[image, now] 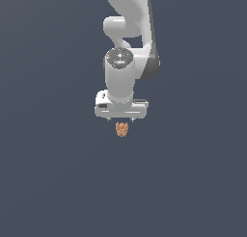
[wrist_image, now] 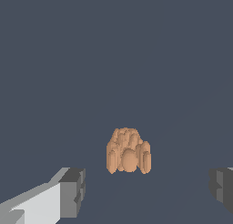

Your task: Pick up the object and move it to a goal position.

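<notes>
STEP: white Panda hand (wrist_image: 145,186) hangs wide open, holding nothing, over the small orange-brown bumpy tapering cluster (wrist_image: 129,151) lying on the flat slate-grey surface (image: 58,183) | HOW: likely drop straight, centre the grey pads (wrist_image: 73,191) beside it, close gently | FEEL: knobbly, ribbed lobes may slip.

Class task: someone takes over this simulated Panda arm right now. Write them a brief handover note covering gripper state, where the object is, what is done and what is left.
Gripper: open, fingers spread wide, nothing held.
Object: the small orange-brown bumpy cluster lies between the fingers in the wrist view, touching neither; in the exterior view it sits just beneath the gripper.
Done: gripper lined up over the object.
Left: close on it, lift, carry to the goal. No goal marker shows in either view.
</notes>
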### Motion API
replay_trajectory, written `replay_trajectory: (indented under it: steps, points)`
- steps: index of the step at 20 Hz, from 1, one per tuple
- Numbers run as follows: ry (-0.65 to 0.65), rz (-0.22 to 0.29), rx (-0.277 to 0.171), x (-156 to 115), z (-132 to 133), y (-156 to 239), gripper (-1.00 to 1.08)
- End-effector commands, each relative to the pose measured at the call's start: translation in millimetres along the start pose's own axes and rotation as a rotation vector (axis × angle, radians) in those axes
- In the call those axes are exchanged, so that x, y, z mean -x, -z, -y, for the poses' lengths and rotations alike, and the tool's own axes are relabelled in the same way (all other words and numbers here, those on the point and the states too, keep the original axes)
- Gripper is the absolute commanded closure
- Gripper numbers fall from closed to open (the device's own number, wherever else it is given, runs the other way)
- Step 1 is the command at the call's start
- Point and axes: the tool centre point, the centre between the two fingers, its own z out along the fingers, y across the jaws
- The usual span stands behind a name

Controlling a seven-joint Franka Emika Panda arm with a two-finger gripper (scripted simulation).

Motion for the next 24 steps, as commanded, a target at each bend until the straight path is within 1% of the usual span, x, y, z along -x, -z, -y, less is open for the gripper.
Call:
replay_trajectory:
  steps: [1, 11, 16, 24]
  points:
    - [0.000, 0.000, 0.000, 0.0, 0.0, 0.0, -0.92]
    - [0.044, -0.019, -0.005, -3.9, 1.1, 5.8, -0.92]
    - [0.043, -0.019, -0.005, -3.8, 1.2, 5.7, -0.92]
    - [0.028, -0.023, -0.006, 2.6, 1.6, -10.2, -0.92]
